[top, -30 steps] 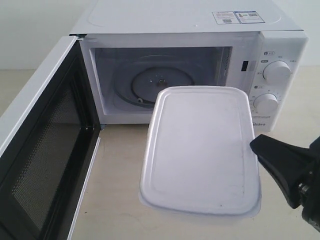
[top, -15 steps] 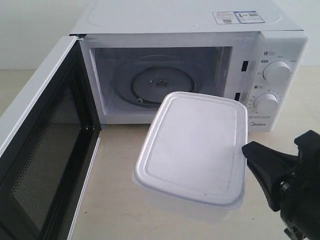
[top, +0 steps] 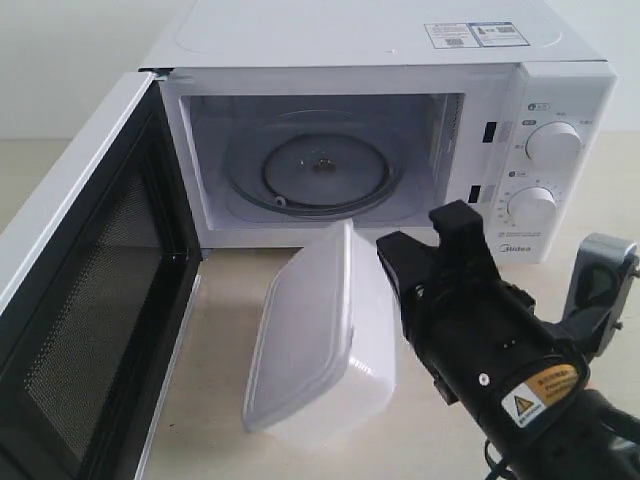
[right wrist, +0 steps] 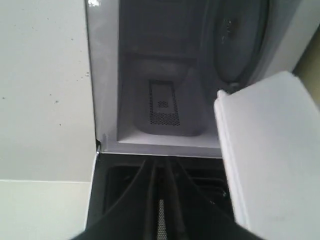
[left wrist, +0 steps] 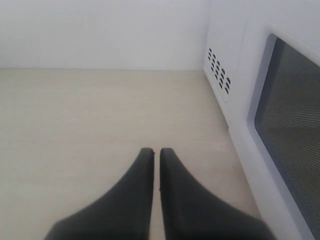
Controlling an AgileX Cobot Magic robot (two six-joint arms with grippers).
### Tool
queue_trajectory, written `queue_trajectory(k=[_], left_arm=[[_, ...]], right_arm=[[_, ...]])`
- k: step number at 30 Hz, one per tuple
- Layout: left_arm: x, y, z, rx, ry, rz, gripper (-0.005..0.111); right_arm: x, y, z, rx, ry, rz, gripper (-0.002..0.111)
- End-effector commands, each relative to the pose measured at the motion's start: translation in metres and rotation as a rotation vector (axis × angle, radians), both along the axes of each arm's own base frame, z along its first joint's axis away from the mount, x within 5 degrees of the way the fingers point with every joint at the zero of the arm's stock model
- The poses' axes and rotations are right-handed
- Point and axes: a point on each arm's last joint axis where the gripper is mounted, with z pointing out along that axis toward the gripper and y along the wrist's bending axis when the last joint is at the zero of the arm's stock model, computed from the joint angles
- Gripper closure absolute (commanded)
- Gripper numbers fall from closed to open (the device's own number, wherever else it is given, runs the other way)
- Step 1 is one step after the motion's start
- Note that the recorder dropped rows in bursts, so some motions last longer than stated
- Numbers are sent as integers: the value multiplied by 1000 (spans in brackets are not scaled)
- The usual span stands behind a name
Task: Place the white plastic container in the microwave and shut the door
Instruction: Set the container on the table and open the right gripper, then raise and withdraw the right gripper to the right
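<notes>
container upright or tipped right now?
Tipped. The white plastic container is on its side, its lid facing the open door, in front of the microwave, not inside.

the container leans on edge before the microwave, right of the door.

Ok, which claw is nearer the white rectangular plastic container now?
Right. The right claw sits shut right beside the tipped white plastic container, by its underside. The left claw is shut beyond the open white microwave door, on its outer side, well away.
</notes>
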Motion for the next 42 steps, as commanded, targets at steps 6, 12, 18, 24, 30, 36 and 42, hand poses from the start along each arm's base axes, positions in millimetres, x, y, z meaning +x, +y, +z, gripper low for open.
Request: queue_trajectory(k=[6,12,18,24,30,36,42], left_arm=[[0,0,0,-10,-12,-1,102],[0,0,0,-10,-12,-1,102],[0,0,0,-10,-12,-1,102],[0,0,0,-10,-12,-1,102],[0,0,0,-10,-12,-1,102],[0,0,0,-10,-12,-1,102],[0,0,0,-10,-12,-1,102]], right_arm=[[3,-14,-6,-176,-59,-20,108],[-7,-42,-22,-280,-49,29,108],[-2,-65,-21,-381,-107,163,108],[8,-72,-14,-594,-143,330,108],[23,-81,8,-1041,3,494,108],[33,-78,51,-1021,-140,462,108],[40,-86,55,-1129,-175,472,108]])
